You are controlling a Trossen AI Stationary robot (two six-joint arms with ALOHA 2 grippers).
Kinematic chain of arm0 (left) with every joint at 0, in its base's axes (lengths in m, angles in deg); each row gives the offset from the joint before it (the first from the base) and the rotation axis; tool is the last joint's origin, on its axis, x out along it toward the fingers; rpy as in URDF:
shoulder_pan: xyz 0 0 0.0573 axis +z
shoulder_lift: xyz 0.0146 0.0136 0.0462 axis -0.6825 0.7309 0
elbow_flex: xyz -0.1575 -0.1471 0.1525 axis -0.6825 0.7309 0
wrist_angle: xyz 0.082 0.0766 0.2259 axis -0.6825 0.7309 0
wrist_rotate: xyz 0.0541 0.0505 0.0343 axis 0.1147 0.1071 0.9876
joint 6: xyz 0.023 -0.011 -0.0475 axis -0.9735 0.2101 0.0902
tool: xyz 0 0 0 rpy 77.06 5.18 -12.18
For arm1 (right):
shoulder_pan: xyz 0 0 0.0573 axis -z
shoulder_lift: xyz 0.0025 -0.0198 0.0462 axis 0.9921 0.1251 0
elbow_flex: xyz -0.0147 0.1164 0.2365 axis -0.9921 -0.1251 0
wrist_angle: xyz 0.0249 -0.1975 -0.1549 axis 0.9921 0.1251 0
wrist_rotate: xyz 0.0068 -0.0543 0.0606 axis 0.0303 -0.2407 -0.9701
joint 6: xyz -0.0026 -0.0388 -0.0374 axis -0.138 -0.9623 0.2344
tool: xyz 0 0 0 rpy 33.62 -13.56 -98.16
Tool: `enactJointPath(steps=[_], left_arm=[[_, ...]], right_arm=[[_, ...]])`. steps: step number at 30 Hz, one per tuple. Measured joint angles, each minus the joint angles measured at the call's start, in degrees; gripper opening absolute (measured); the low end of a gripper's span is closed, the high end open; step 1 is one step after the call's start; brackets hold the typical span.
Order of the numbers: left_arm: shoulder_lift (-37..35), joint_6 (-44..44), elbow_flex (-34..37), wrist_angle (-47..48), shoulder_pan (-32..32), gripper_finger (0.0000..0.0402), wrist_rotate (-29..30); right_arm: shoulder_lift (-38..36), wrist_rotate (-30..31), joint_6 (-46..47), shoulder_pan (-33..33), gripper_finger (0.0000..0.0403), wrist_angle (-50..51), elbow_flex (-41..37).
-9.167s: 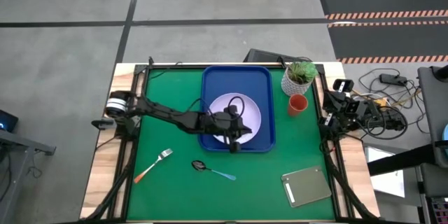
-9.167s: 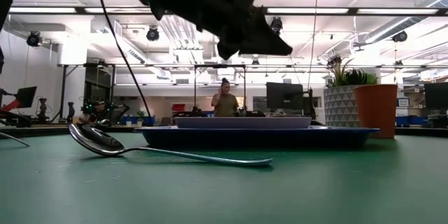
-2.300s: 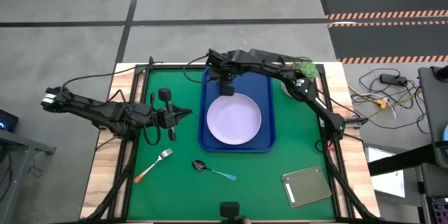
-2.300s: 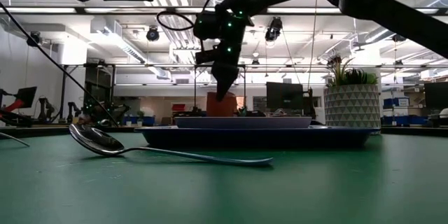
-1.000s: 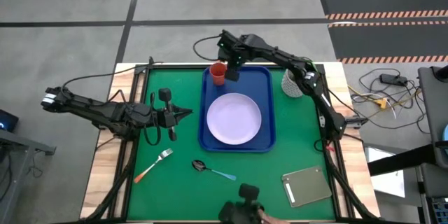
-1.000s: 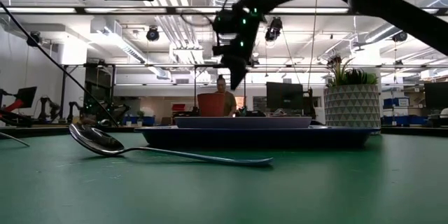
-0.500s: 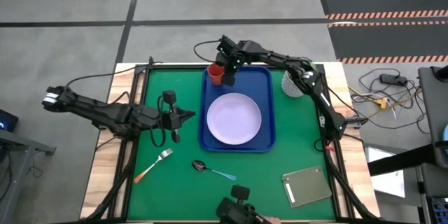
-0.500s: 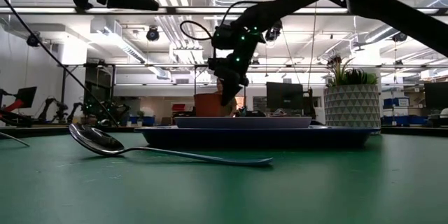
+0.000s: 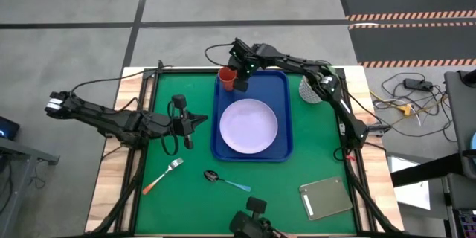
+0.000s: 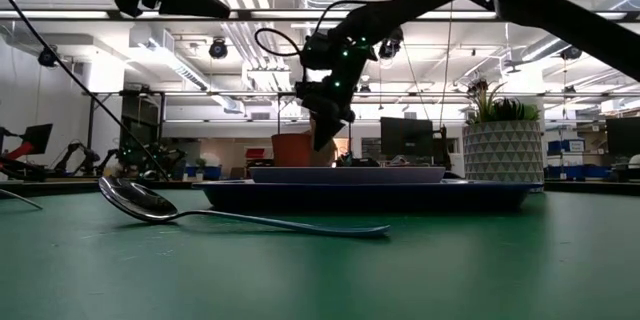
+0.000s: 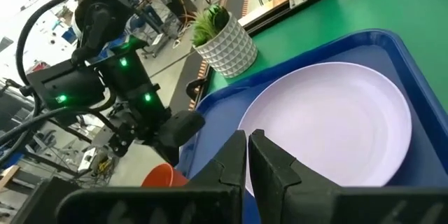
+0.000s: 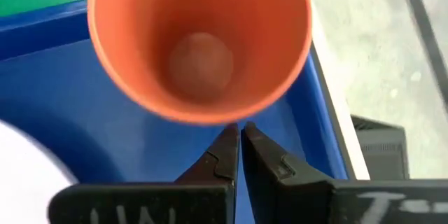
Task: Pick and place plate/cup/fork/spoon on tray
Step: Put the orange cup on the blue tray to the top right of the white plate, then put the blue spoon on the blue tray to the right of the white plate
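The orange-red cup (image 9: 227,79) stands upright in the far left corner of the blue tray (image 9: 282,89); it also shows in the low view (image 10: 292,148). The lavender-white plate (image 9: 249,125) lies in the tray. My right gripper (image 9: 241,84) is shut and low beside the cup, on its right. My left gripper (image 9: 202,120) is shut and empty, above the table left of the tray, pointing at it. The fork (image 9: 163,175) and the spoon (image 9: 227,183) lie on the green mat near the front. My right gripper's shut fingertips (image 12: 231,136) stand against the cup's outer wall just under the rim (image 12: 220,114), on the cup's right side. The fingers come slanting down from above and from the right. The cup stands upright on the tray.
A white patterned pot with a plant (image 9: 313,88) stands right of the tray's far corner. A grey square slab (image 9: 325,197) lies at the near right. A dark device (image 9: 253,222) sits at the table's near edge.
My right gripper, shut, has come down and across from the table's right side to the cup's right side, and the cup has gone from beside the plant pot into the tray's far left corner, where it stands upright. My left gripper has moved up and back from over the plate to the left of the tray.
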Motion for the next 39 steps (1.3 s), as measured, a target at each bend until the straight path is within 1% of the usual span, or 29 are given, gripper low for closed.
enactJointPath(steps=[4,8,13,17,19,25,28,35,37,39], left_arm=[[0.0,0.4,0.0,0.1,0.0,0.0,0.0],[0.1,1.7,0.0,0.3,0.0,0.0,0.0],[0.2,5.4,0.0,1.4,-0.1,0.0,0.0],[0.2,8.7,0.0,3.4,-0.1,0.0,-0.2],[0.2,10.2,0.0,4.3,-0.1,0.0,-0.3],[0.2,14.8,0.0,5.1,-0.2,0.0,-0.3],[0.2,18.3,0.0,5.5,-0.2,0.0,-0.8],[0.7,23.0,0.0,6.1,-0.2,0.0,-6.6],[1.3,25.9,0.0,6.1,-0.2,0.0,-7.8],[2.4,31.1,0.0,6.5,-0.3,0.0,-9.6]], right_arm=[[-2.2,0.4,2.0,-0.3,0.0009,3.7,0.2],[-5.5,0.3,4.0,-2.5,0.0009,7.0,-0.1],[-10.3,0.0,4.4,-7.9,0.0009,7.2,-3.3],[-14.7,0.0,5.2,-13.7,0.0009,5.2,-7.9],[-17.2,0.0,5.5,-16.9,0.0009,1.9,-11.7],[-25.2,0.7,8.6,-26.1,0.0009,-12.0,-25.9],[-28.4,3.7,10.1,-30.5,0.0009,-16.9,-32.2],[-33.1,11.0,13.0,-40.2,0.0009,-25.4,-42.5],[-33.8,12.5,13.5,-42.6,0.0009,-27.5,-45.0],[-34.2,13.9,14.0,-44.9,0.0009,-30.0,-47.4]])
